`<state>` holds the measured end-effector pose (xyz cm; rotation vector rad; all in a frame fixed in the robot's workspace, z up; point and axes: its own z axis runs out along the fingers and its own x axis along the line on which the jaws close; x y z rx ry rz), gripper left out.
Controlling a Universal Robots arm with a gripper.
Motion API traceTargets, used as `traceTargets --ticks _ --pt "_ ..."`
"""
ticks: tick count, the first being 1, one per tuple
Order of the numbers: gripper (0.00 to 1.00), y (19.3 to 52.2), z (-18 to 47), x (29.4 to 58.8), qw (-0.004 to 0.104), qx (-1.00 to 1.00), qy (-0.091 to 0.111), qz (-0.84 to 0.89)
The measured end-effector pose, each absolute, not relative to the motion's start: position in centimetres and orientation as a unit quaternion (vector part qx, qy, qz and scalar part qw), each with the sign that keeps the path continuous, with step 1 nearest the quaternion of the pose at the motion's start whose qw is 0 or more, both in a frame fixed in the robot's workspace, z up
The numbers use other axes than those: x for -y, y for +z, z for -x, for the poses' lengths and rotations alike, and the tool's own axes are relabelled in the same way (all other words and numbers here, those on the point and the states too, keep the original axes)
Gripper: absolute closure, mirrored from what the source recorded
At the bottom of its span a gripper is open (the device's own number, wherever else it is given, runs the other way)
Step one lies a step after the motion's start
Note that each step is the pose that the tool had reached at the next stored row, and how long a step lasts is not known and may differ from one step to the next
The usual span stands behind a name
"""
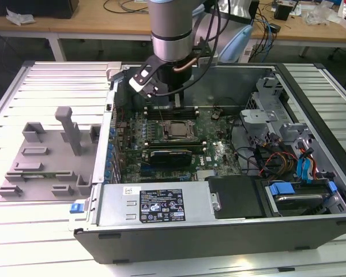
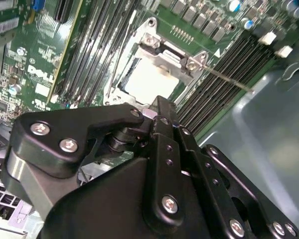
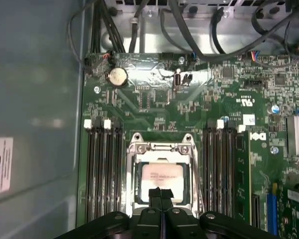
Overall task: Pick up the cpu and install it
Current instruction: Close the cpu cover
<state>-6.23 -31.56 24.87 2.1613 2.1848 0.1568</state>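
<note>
Cpu (image 3: 162,178): seated flat in motherboard socket (image 3: 159,147) between memory slots (image 3: 102,169), close by closed, empty pincer (image 3: 161,193); judged light, stiff, slick-topped, fragile underneath, best gripped by opposite rim edges.

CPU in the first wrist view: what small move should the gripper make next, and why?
Probably lift straight up: the cpu already lies in the socket, and the gripper, shut and empty, hangs near it.
</note>
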Motion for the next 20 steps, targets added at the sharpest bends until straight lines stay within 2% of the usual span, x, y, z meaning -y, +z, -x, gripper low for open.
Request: traceTargets --ticks 3,5,7,20 --pt "0.89 24.9 6.2 31.6 0.032 -0.710 0.050 -0.702" --pt "0.89 24.7 5.4 31.6 0.016 -0.710 0.035 -0.703" --pt "0.89 24.3 4.9 31.6 0.008 -0.710 0.027 -0.703" --pt "0.89 23.6 4.5 31.6 0.005 -0.734 0.025 -0.679"
